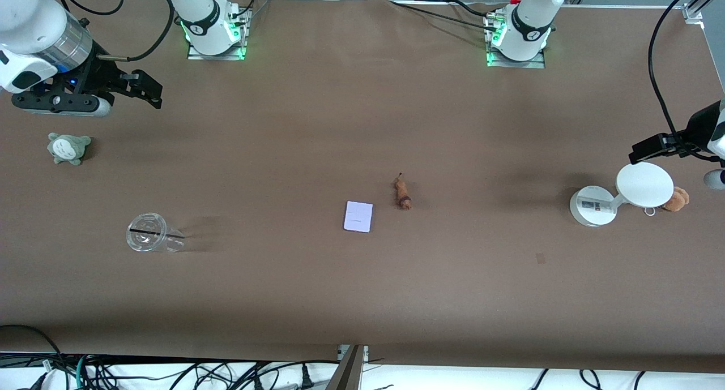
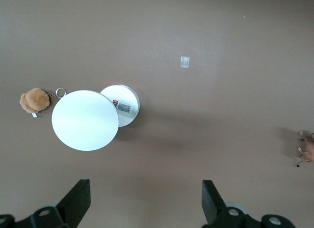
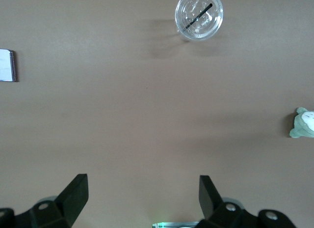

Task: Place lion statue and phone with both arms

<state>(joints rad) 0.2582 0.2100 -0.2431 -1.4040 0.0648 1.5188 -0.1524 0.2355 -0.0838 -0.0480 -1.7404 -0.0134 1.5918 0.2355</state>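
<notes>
The lion statue (image 1: 402, 193), a tiny reddish-brown figurine with a dark tail, lies on the brown table near its middle. It also shows at the edge of the left wrist view (image 2: 306, 148). The phone (image 1: 358, 216), a pale flat rectangle, lies beside it, nearer the front camera and toward the right arm's end; its edge shows in the right wrist view (image 3: 7, 66). My left gripper (image 1: 644, 151) (image 2: 145, 198) is open and empty, up over the left arm's end of the table. My right gripper (image 1: 148, 90) (image 3: 143, 196) is open and empty over the right arm's end.
A white round disc on a stand (image 1: 644, 184) (image 2: 85, 120) and an orange-brown plush bear (image 1: 677, 199) (image 2: 34, 100) sit below the left gripper. A grey-green plush toy (image 1: 68, 148) (image 3: 304, 124) and a clear cup (image 1: 152, 232) (image 3: 198, 14) sit at the right arm's end.
</notes>
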